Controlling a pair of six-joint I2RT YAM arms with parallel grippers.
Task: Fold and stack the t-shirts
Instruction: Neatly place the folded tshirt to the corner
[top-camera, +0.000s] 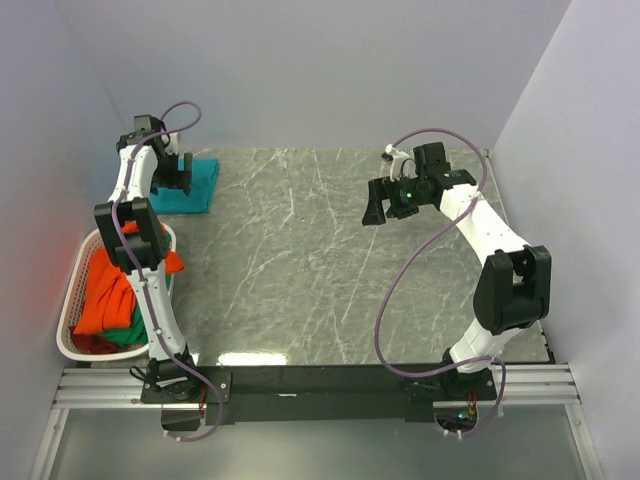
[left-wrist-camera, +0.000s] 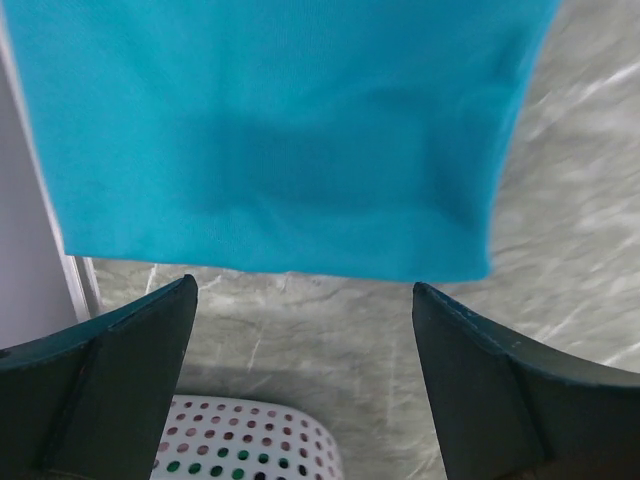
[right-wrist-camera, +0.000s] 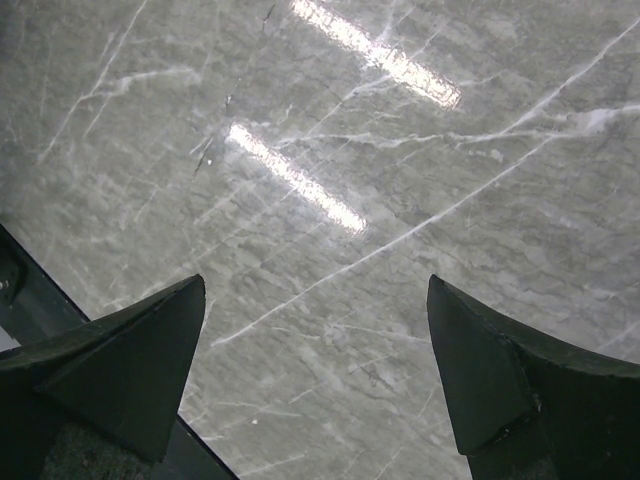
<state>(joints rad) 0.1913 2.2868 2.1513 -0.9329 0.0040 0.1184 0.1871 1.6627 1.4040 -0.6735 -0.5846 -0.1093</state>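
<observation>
A folded teal t-shirt (top-camera: 198, 186) lies flat at the table's far left corner; it fills the upper part of the left wrist view (left-wrist-camera: 280, 130). My left gripper (top-camera: 178, 175) hovers over its near edge, open and empty (left-wrist-camera: 305, 300). An orange t-shirt (top-camera: 105, 295) and a green one (top-camera: 122, 335) lie bunched in the white laundry basket (top-camera: 68, 345) at the left edge. My right gripper (top-camera: 385, 205) is open and empty above bare marble at the right middle of the table (right-wrist-camera: 315, 295).
The grey marble tabletop (top-camera: 330, 270) spans the space between the arms. The basket's perforated rim (left-wrist-camera: 250, 440) shows below my left gripper. White walls close in the left, back and right. A black rail (top-camera: 320, 385) runs along the near edge.
</observation>
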